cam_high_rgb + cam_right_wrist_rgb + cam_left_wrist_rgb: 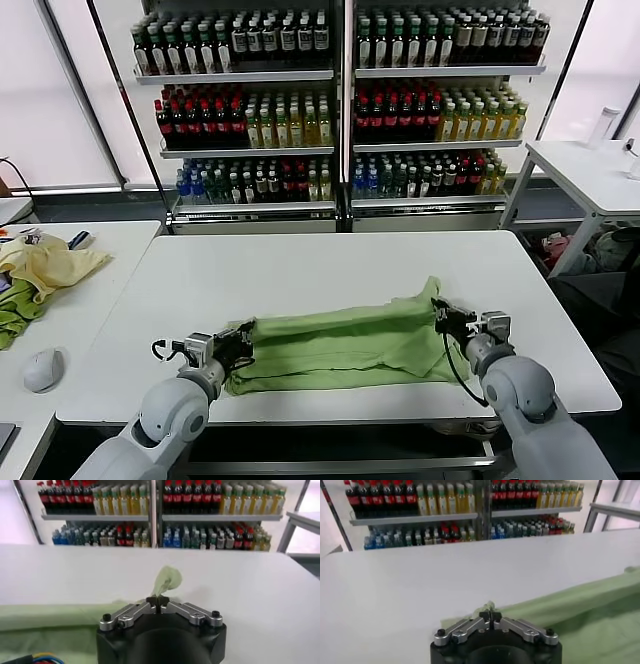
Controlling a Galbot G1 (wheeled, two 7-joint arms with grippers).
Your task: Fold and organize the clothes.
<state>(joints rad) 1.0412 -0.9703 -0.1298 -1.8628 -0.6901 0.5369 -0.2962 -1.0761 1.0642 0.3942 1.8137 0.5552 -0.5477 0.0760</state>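
Shirt: the light green shirt (345, 345) lies as a long, loosely doubled band on the white table (300, 270), close to the near edge and running along only the middle part of it.
Shirt shape: already folded over lengthwise; the far layer is rumpled, and one corner stands up in a peak at the right end.
Step in hand: judging from the grips, both arms are carrying an edge of the shirt across in a fold.
How to do it well: move the two ends together at the same height and pace, keep the cloth taut between them so the fold line stays straight, and lay the edge flat before letting go.
Risk: if one end leads, the band will likely skew or bunch in the middle.
Left gripper (238, 347): at the shirt's left end, toward the near-left corner; the left wrist view shows its fingers (492, 617) closed together on a thin tip of green cloth.
Right gripper (448, 315): at the shirt's right end, toward the near-right corner; the right wrist view shows its fingers (157, 602) pressed together, pinching the raised corner.
Release: best done once the cloth rests on the table.
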